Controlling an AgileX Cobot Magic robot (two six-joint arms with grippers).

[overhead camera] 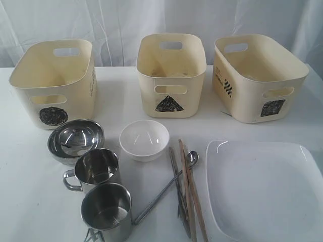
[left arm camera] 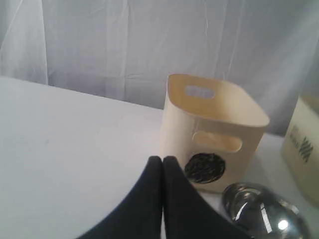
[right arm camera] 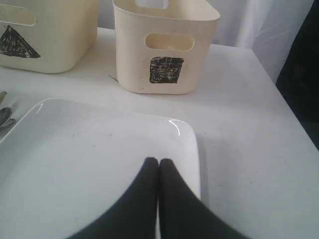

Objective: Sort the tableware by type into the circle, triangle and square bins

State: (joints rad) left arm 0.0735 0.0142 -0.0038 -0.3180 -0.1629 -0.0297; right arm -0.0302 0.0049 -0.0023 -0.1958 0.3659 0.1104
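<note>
Count on the table:
- bins: 3, namely circle bin (overhead camera: 30, 85), triangle bin (overhead camera: 149, 96), square bin (overhead camera: 252, 98)
- steel mugs with handles: 2, far mug (overhead camera: 96, 169) and near mug (overhead camera: 107, 209)
- bowls: 2, namely 1 shiny steel bowl (overhead camera: 75, 138) and 1 small white bowl (overhead camera: 144, 139)
- large white square plate (overhead camera: 262, 191): 1
- wooden chopsticks (overhead camera: 191, 186): 2 sticks, one pair
- metal spoon (overhead camera: 192, 158): 1
- other metal cutlery (overhead camera: 176, 176) under the chopsticks: at least 1 piece, type and exact count unclear

Grippers: 2, left gripper (left arm camera: 162, 158) and right gripper (right arm camera: 158, 160), one in each wrist view
</note>
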